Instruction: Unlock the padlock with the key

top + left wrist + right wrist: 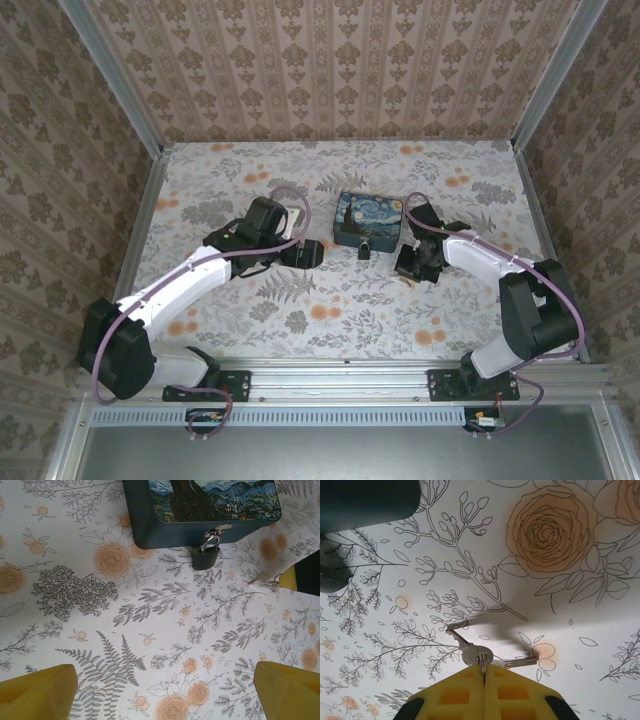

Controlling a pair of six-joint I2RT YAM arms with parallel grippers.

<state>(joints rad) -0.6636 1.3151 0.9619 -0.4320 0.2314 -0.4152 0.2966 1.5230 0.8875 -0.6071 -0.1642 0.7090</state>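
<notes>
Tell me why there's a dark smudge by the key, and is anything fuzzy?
Right wrist: the smudge is the key's shadow on the table, cast up and right; the box corner is blurred. Left wrist: the padlock is sharp, the yellow fingers soft. Top external: even light, no glare.

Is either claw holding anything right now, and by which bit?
The right claw is shut on the keys, pinching the ring at their heads; the blades stick out. The left claw is open and empty.

Dark blue box with a starry-night lid, floral table cover, damask-patterned walls, aluminium frame rail
</notes>
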